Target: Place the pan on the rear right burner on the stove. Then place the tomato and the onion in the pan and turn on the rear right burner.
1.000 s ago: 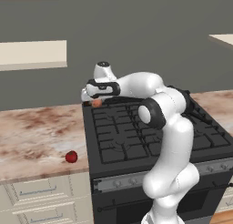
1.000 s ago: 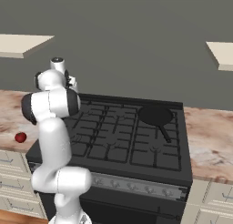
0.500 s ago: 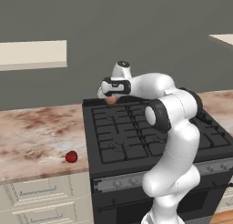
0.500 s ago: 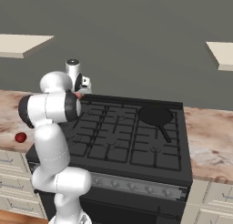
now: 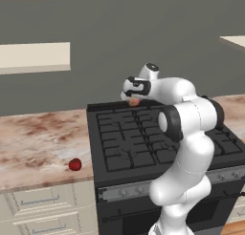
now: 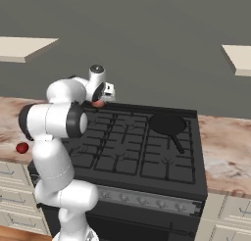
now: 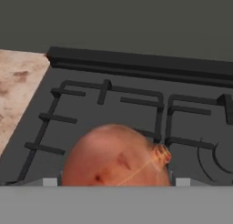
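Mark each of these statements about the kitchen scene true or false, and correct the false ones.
1. The pan sits on the stove's rear right burner. True.
2. The tomato lies in the pan. False: it lies on the counter left of the stove.
3. The gripper holds the onion above the stove's rear left area. True.
4. The onion rests on the counter. False: it is held between the gripper's fingers, off the surface.
5. The pan is empty. True.

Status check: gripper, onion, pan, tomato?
Gripper shut on onion above stove's rear left. Pan on rear right burner. Tomato on counter. Path looks clear.
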Controlling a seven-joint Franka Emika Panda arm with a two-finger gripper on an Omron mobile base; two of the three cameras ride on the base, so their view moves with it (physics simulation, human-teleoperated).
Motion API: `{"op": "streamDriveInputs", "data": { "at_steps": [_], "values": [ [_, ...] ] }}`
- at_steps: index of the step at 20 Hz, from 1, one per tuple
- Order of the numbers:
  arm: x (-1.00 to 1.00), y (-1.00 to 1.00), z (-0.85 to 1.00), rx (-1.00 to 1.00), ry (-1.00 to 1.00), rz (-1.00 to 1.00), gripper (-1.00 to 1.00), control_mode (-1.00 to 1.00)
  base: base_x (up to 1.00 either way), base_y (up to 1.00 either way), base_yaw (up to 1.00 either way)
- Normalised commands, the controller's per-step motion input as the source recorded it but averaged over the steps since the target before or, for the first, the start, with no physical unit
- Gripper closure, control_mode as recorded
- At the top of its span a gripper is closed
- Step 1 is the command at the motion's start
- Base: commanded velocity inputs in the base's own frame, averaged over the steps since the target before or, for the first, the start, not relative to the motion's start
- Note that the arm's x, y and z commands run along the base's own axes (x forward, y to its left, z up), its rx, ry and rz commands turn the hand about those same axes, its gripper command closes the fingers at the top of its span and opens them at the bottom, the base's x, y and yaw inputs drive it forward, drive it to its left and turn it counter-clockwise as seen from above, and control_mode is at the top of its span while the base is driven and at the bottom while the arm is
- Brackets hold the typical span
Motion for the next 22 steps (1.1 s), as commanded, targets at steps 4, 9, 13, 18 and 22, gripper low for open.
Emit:
{"op": "streamDriveInputs", "data": {
  "at_steps": [4, 9, 13, 18, 22],
  "values": [
    [-0.07, -0.71, 0.27, 0.01, 0.0, -0.03, 1.0, -1.0, 0.0, 0.0, 0.0],
    [-0.07, -0.58, 0.29, 0.0, 0.0, -0.04, 1.0, -1.0, 0.0, 0.0, 0.0],
    [-0.07, -0.49, 0.13, 0.0, 0.03, -0.06, 1.0, -1.0, 0.0, 0.0, 0.0],
    [-0.03, -0.58, 0.0, -0.05, 0.01, -0.05, 1.0, -1.0, 0.0, 0.0, 0.0],
    [0.0, -0.72, 0.0, -0.05, 0.0, -0.02, 1.0, -1.0, 0.0, 0.0, 0.0]
  ]
}}
